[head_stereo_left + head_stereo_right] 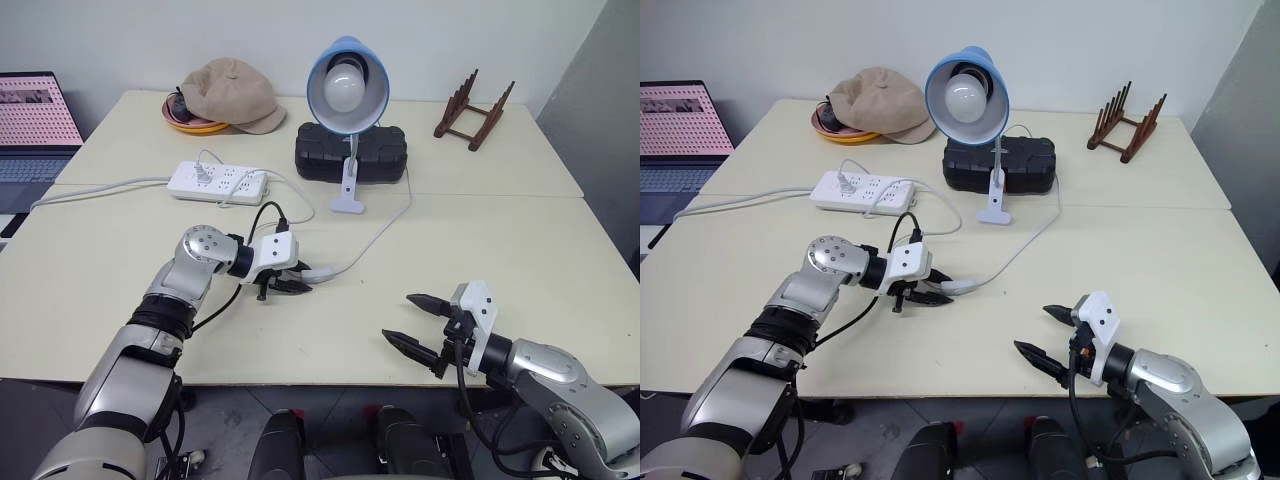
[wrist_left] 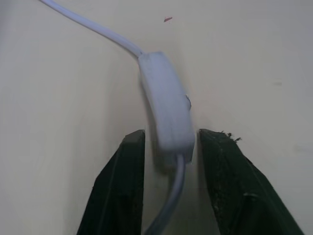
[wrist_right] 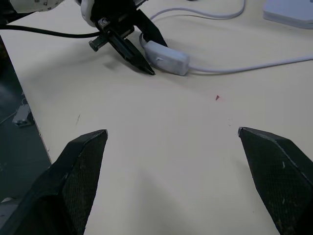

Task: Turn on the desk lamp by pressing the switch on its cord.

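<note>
Center-left of the frame, the left tool (image 1: pixel 290 284) is closing on the white switch (image 1: pixel 318 269), which lies flat on the desk (image 1: pixel 520 250), long axis running left-right. The lamp (image 1: pixel 346 90) faces forward, upper center. The right tool (image 1: pixel 412 320) is spread wide, lower right.

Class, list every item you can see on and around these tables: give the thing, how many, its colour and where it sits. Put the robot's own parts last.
desk lamp: 1, light-blue shade, white bulb, unlit; far table, centre.
black box: 1, black; behind the lamp's stem.
cord: 1, white; from the lamp to the switch.
switch: 1, white; near table, between the left gripper's fingers.
power strip: 1, white; left of the lamp.
cap: 1, beige; on an orange dish, far left.
wooden rack: 1, dark brown; far right.
laptop: 1, screen lit; left edge.
left gripper: 1, black fingers, closing on the switch.
right gripper: 1, black fingers, open, over the near edge.
</note>
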